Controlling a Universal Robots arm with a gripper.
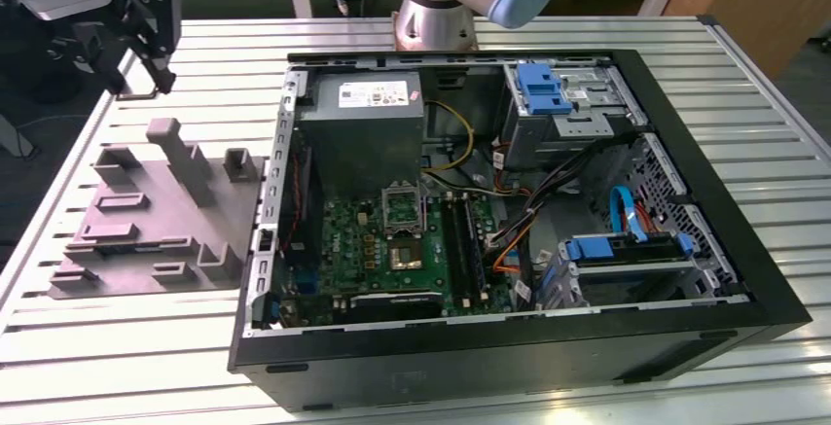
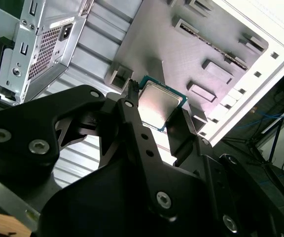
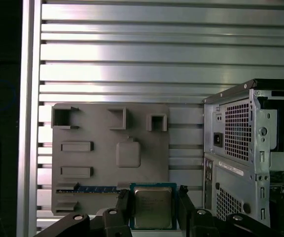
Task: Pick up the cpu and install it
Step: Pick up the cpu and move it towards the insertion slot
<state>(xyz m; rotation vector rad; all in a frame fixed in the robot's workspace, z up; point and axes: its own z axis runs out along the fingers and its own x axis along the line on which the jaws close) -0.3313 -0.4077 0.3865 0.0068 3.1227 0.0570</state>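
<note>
**Cpu (image 3: 153, 208) held in the gripper over the grey tray**

The cpu sits between the two black fingers (image 3: 124, 207) of the gripper (image 3: 153, 206), which is closed on its two opposite edges. Its silvery top faces the camera in both wrist views. In the first wrist view the grey moulded tray (image 3: 92, 168) lies behind it on the slatted metal table (image 3: 132, 49). In the exterior view the gripper (image 1: 146, 31) hangs at the exterior view's left, raised above the table. The open computer case (image 1: 727, 279) with its green motherboard (image 1: 377, 240) lies just beside the tray.

Grey tray (image 1: 156, 219) lies beside open computer case (image 1: 520, 352).
</note>
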